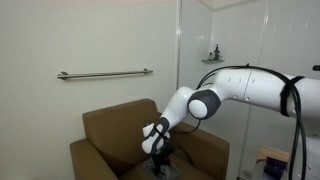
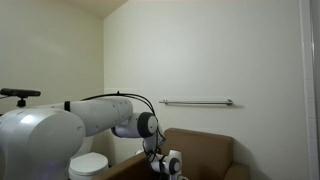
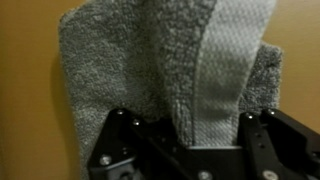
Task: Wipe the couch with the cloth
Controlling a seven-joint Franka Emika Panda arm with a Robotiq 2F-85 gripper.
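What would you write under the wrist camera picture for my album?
The robot's hand pinches a fluffy grey cloth over the brown couch.

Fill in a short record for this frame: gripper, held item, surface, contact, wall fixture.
gripper: black gripper, shut
held item: small grey fabric cloth, pinched between the jaws
surface: tan-brown upholstered armchair, gripper low over its seat
contact: cloth appears bunched and folded in the jaws, in front of the upholstery in the wrist view
wall fixture: metal grab bar, above the armchair

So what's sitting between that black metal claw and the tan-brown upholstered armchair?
The small grey fluffy cloth. In the wrist view the gripper pinches it, with the couch showing behind it.
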